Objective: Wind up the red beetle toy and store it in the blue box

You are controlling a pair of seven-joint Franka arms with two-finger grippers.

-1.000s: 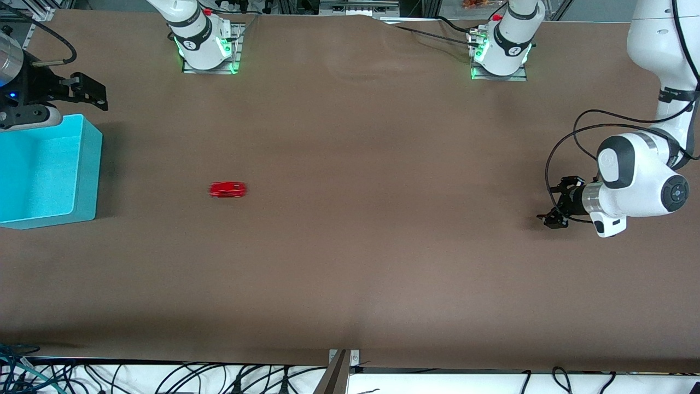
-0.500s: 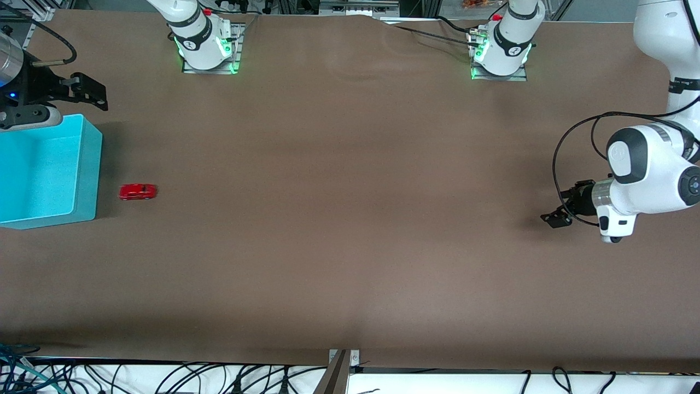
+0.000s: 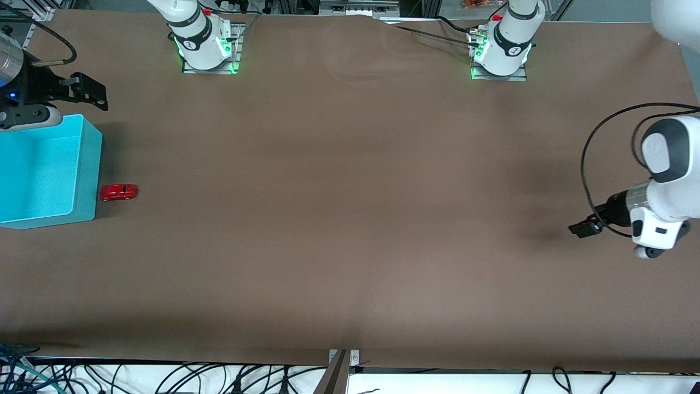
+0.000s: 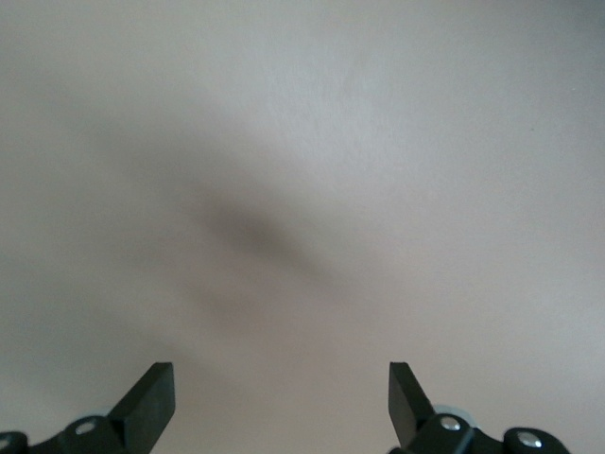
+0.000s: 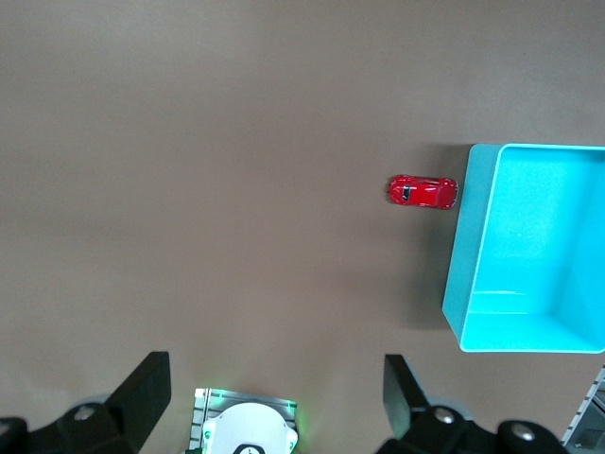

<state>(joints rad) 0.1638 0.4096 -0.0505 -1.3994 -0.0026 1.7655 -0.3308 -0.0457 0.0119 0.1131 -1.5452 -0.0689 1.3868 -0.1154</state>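
The red beetle toy (image 3: 118, 192) stands on the brown table on its wheels, one end right at the outer wall of the blue box (image 3: 44, 169), which is open-topped with nothing in it. The right wrist view shows the toy (image 5: 423, 192) beside the box (image 5: 526, 248) from above. My right gripper (image 3: 90, 90) hangs open and high over the table by the box's corner, holding nothing (image 5: 274, 388). Well away at the left arm's end of the table, my left gripper (image 3: 582, 229) is open over bare table, nothing between its fingers (image 4: 282, 397).
Both arm bases (image 3: 206, 44) (image 3: 500, 52) stand on the table edge farthest from the camera. Cables (image 3: 164, 377) lie along the nearest edge. The box sits at the table's edge at the right arm's end.
The toy has rolled across the table toward the right arm's end and now stops at the box wall. The left arm has drawn back toward its own end. The right gripper has not moved.
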